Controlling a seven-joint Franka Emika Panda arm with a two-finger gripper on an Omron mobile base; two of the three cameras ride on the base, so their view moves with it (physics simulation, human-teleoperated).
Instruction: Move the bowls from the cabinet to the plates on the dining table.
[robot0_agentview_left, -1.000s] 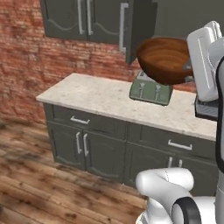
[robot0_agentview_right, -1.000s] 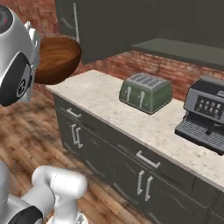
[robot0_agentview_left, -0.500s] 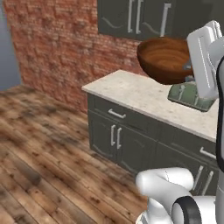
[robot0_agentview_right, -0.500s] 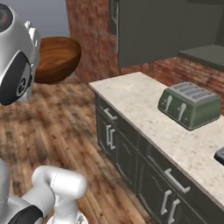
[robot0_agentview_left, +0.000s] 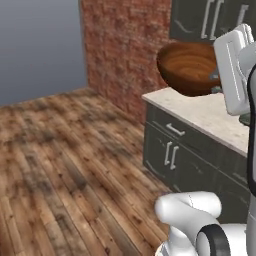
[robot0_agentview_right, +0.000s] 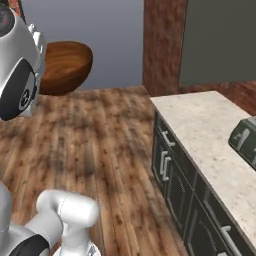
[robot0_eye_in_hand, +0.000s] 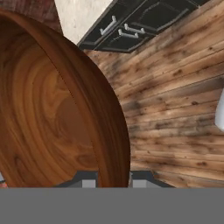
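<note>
The gripper (robot0_eye_in_hand: 113, 180) is clamped on the rim of the reddish-brown bowl (robot0_agentview_left: 189, 67), upper right of the left base view, so a sharp turn of the base could make it slip out.

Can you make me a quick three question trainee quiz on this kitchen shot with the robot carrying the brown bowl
1. True or false: the reddish-brown bowl rests on the counter.
2. What grips the bowl's rim?
   A. the gripper
   B. nothing
   C. a hand
3. Fill in: the floor is made of ____ planks.

Key:
1. False; it is held up in the air.
2. A
3. wood
</note>
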